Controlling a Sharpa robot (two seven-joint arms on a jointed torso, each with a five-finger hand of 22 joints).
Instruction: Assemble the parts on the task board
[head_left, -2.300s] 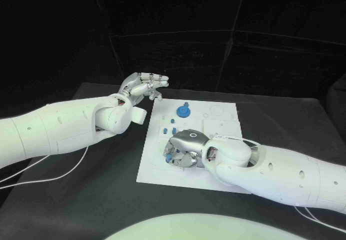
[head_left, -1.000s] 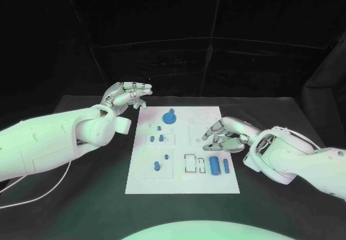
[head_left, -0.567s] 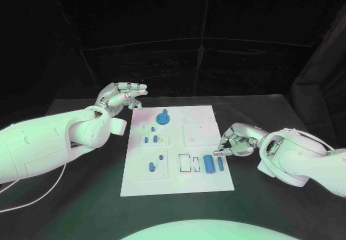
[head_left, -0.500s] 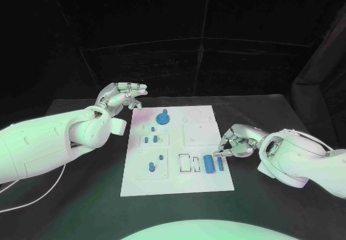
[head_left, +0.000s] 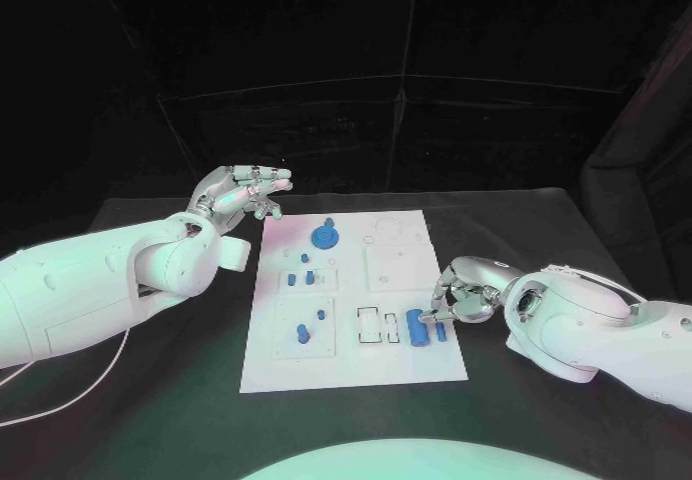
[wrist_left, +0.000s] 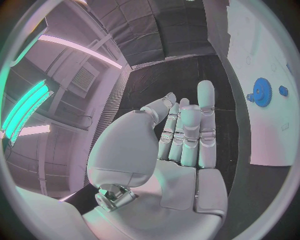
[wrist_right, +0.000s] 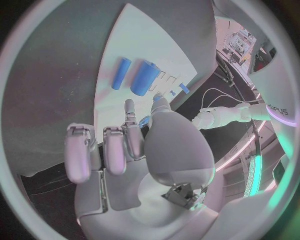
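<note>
The left hand (head_left: 242, 190) hovers empty, fingers loosely apart, off the task board's (head_left: 353, 360) far left corner. The right hand (head_left: 464, 297) (curled, holding nothing) reaches toward two blue parts (head_left: 418, 327) lying at the board's right edge.

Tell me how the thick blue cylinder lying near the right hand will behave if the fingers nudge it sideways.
The thick blue cylinder lies on its side on the white board, so a sideways nudge would probably roll it. It looks smooth and rigid, likely light plastic, so it may slip under the fingers. The thin blue rod lies close beside it and could get bumped. The right hand hovers nearby.
</note>
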